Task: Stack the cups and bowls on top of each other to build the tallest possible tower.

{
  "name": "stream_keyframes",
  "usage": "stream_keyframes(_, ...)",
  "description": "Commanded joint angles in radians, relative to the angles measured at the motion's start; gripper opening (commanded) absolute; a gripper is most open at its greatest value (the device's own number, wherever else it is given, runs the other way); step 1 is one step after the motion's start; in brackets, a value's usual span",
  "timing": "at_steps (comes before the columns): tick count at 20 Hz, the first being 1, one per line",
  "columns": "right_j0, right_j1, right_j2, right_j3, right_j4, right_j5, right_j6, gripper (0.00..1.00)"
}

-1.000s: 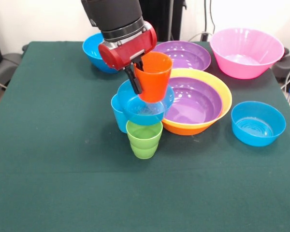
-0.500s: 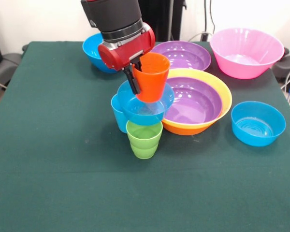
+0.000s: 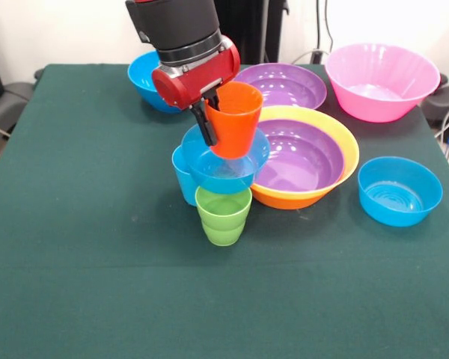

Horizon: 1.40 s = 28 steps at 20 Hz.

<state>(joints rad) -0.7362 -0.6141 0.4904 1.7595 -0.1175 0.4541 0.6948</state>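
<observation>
My gripper is shut on the rim of the orange cup and holds it upright just above a small blue bowl. One finger shows outside the cup wall. That bowl sits raised, against the light blue cup at its left; I cannot tell what bears it. The green ridged cup stands upright on the table just in front. A purple bowl is nested in the orange-yellow bowl to the right.
A second purple bowl and the pink bowl stand at the far side. One blue bowl is at the right, another behind the arm at the far left. The green cloth covers the table.
The gripper and orange cup have shifted a little to the left over the blue bowl since a second ago; nothing else moved.
</observation>
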Motion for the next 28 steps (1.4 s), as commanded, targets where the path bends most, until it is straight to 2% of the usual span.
stream_keyframes(1, 0.020, 0.057, -0.018, -0.024, -0.071, 0.006, 0.100, 0.00)
stream_keyframes(28, 0.015, 0.071, -0.013, -0.043, -0.081, 0.034, 0.067, 0.00)
